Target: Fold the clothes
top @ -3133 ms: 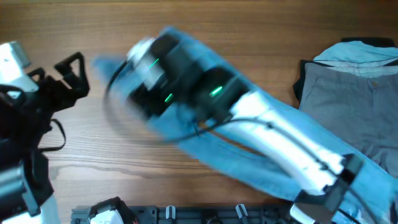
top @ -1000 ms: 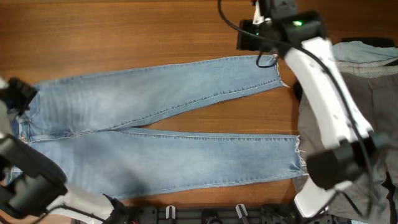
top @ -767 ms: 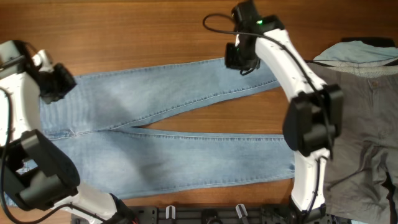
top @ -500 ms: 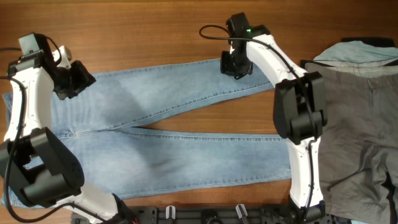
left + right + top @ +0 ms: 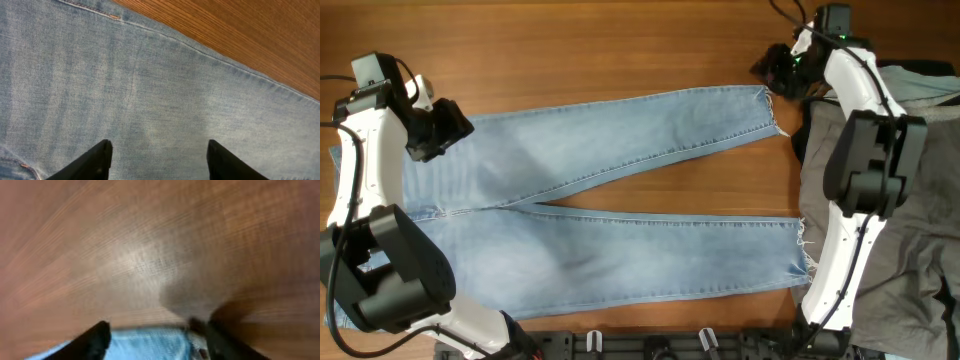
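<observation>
Light-blue denim jeans (image 5: 590,200) lie flat on the wooden table, waist at the left, legs splayed to the right with frayed hems (image 5: 800,250). My left gripper (image 5: 440,130) hovers open over the upper waist area; its wrist view shows denim (image 5: 150,100) between the spread fingers (image 5: 157,160). My right gripper (image 5: 775,75) is open and empty just above the upper leg's hem; its blurred wrist view shows a strip of denim (image 5: 150,347) between the fingers (image 5: 157,340). Grey trousers (image 5: 900,180) and a pale blue garment (image 5: 895,85) lie at the right.
The bare wooden table (image 5: 570,50) stretches behind the jeans. A black rail with clips (image 5: 650,345) runs along the front edge. The right arm's white links (image 5: 850,150) stand over the grey trousers.
My right gripper swung from the middle of the upper leg rightward to its hem, and the leg now lies stretched out. My left gripper has stayed over the waist.
</observation>
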